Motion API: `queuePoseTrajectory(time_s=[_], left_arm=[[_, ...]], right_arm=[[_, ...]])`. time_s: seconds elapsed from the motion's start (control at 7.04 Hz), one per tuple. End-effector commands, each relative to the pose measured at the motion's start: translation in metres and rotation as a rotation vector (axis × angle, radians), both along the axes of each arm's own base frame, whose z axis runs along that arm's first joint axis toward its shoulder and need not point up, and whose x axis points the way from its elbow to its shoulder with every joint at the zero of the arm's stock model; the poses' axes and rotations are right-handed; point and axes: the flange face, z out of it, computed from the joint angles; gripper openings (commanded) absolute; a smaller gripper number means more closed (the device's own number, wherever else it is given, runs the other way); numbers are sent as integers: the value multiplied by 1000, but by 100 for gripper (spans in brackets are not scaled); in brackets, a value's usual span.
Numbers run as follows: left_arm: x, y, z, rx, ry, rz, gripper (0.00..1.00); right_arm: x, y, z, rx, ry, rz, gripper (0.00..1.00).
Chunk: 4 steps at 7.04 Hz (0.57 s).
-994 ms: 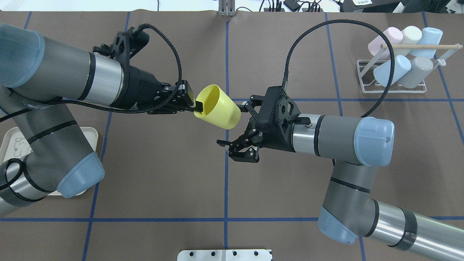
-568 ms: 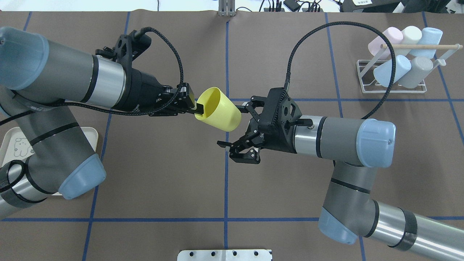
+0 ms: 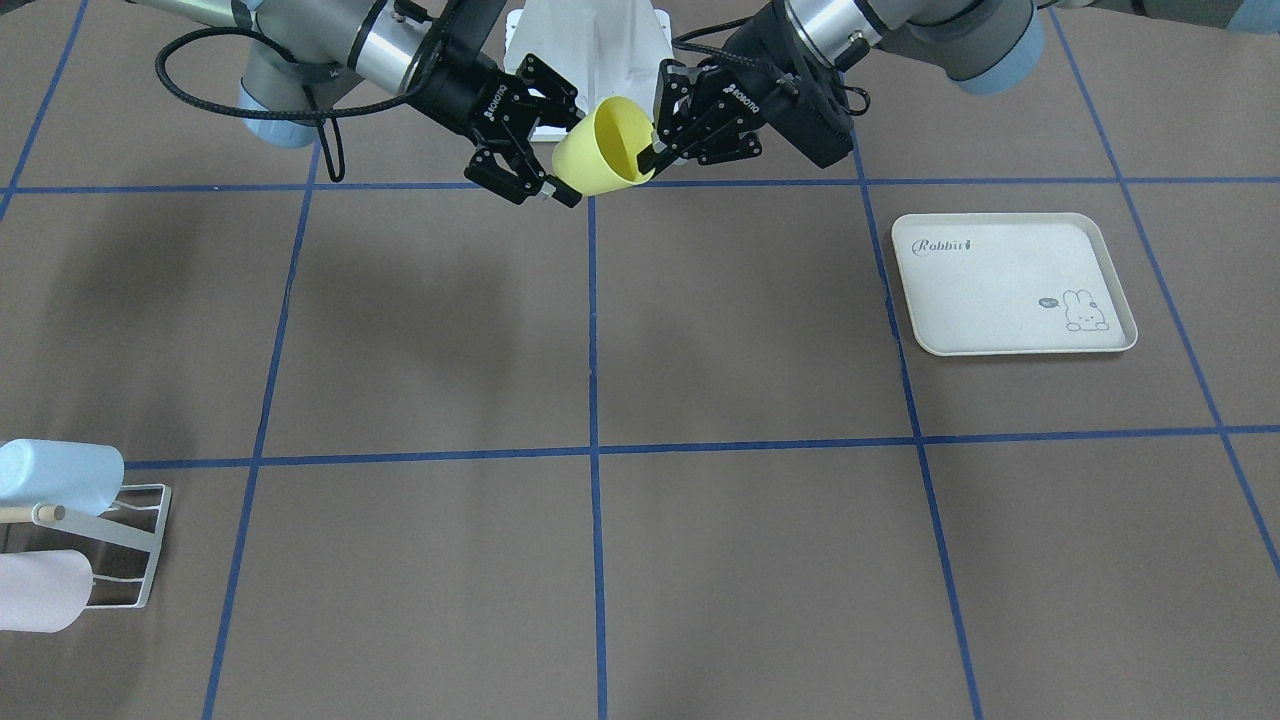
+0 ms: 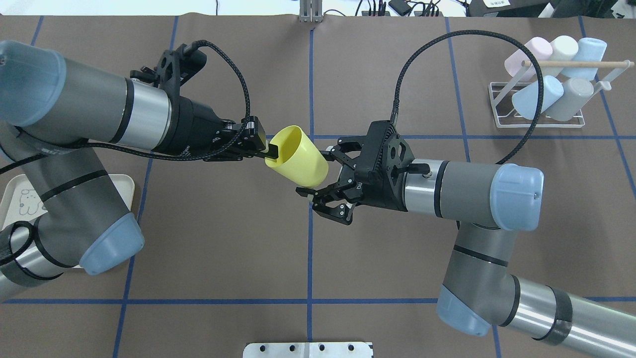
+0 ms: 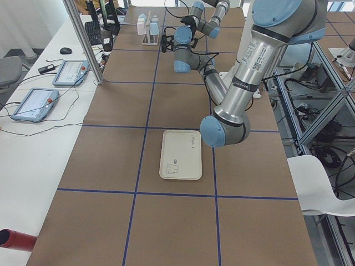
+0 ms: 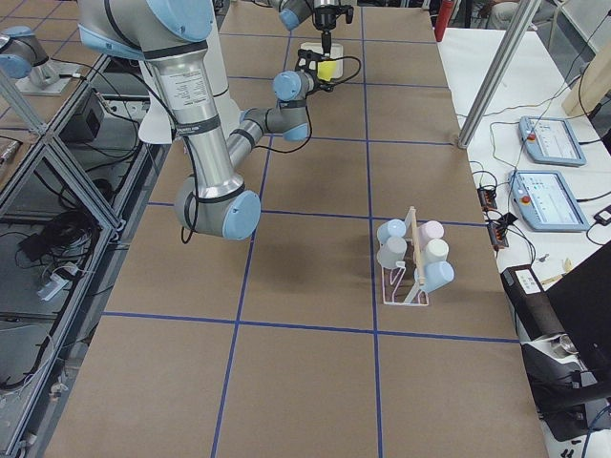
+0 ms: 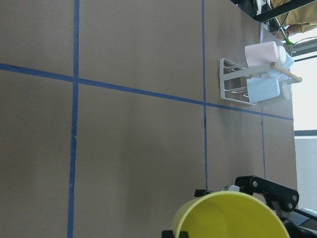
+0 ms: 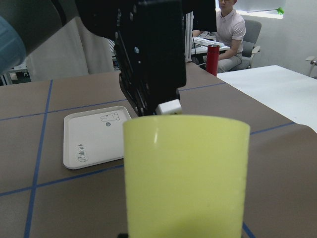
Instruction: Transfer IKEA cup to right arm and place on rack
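My left gripper [image 4: 270, 148] is clamped on the rim of the yellow cup [image 4: 299, 158], one finger inside the mouth and the other against the outer wall, so the cup hangs in the air over the middle of the table [image 4: 223, 238]. It is tipped on its side, with its open mouth turned back toward the left arm. Its closed end points at my right gripper [image 4: 316, 171], whose jaws stand spread wide, one finger above the cup's base and one below. The base sits just inside that gap; I cannot tell from the overhead view whether either finger is touching the plastic. The right wrist camera is filled with the cup's yellow wall, with the left gripper's black body right behind it. From the front-facing camera (where the arms swap sides) the cup [image 3: 600, 148] sits between the two tools, close to the robot's base. Well away, at the far right corner of the table, the rack [image 4: 536, 125] stands with its wooden rod [image 4: 576, 63] across the top and five pastel cups [image 4: 537, 94] already on its prongs. Over on the left side lies the rabbit-print tray [image 3: 1000, 290], flat on the brown paper.
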Motion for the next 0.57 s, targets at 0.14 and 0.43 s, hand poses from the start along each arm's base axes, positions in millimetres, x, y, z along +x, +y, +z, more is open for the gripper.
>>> queuePoseTrajectory(time_s=[0.14,0.43], left_arm=[[0,0,0,0,0,0,0],[0,0,1,-1,-2,2,0]], right_arm=[[1,1,-1,2,-3,0,41],[1,1,-1,2,-3,1,28]])
